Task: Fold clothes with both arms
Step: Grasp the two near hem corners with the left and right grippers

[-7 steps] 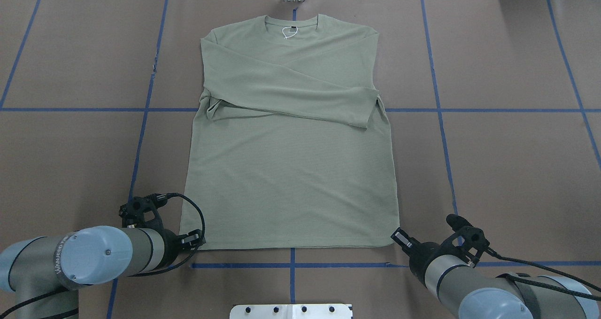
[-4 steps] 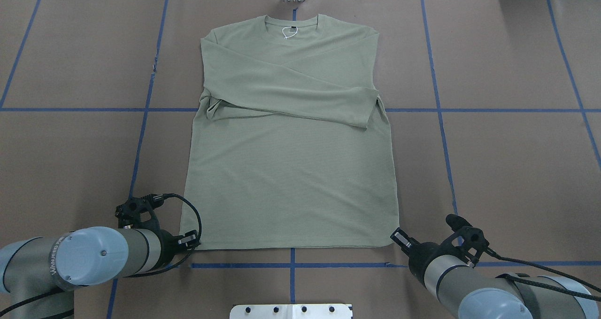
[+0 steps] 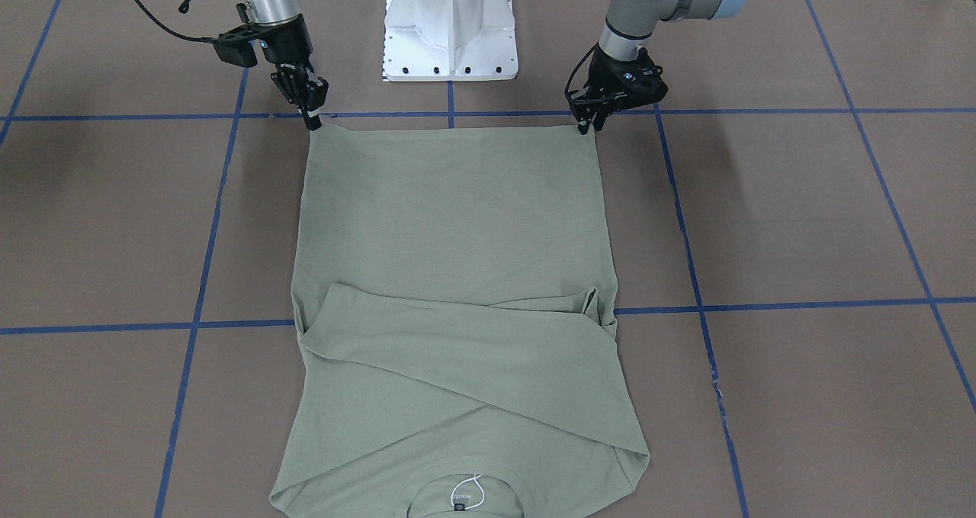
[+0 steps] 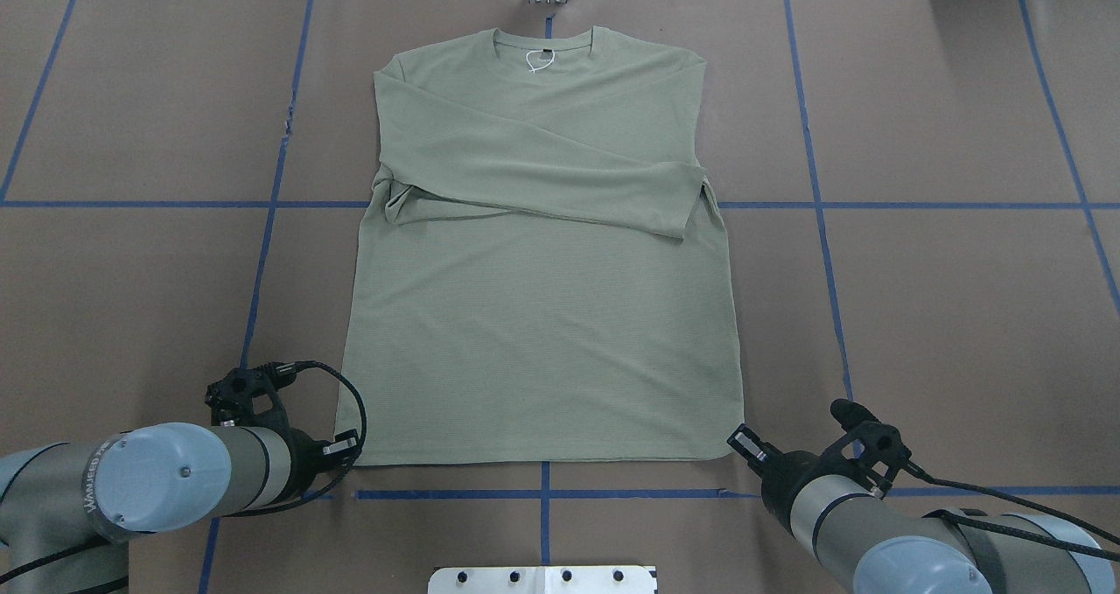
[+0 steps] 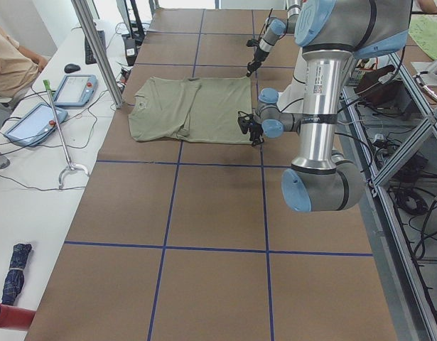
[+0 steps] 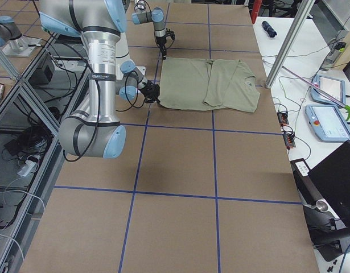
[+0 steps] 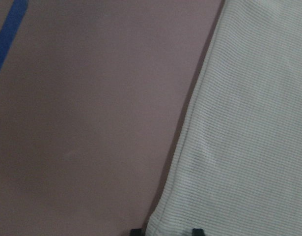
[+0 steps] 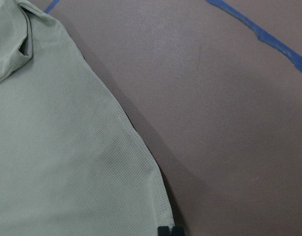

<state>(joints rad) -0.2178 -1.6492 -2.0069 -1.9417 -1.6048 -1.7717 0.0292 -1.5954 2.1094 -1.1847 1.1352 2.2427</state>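
At the pedestal's front: a sage-green long-sleeve shirt [image 4: 538, 340] lies flat on the brown tabletop [image 4: 945, 314], hem toward the white pedestal [image 3: 450, 22], round neck away from it, both sleeves [image 4: 560, 170] crossed over the chest.
Left claw [image 4: 343, 447]: at the hem corner on the pedestal's left side. The wrist view shows its fingers a narrow way apart with the fabric edge between them, so it looks not yet pinched.
Right claw [image 4: 744, 441]: at the hem corner on the pedestal's right side, fingertips drawn together at the cloth's corner. It appears to nip the hem, though the hold barely shows.
Change: in the last second the left arm [image 4: 166, 480] has slid outward along the hem, away from the pedestal, to the very corner. The right arm [image 4: 875, 524] and the shirt have not moved.
Meaning: both corners are now covered. The likely next step is to close the left claw, then carry the hem toward the neck together.
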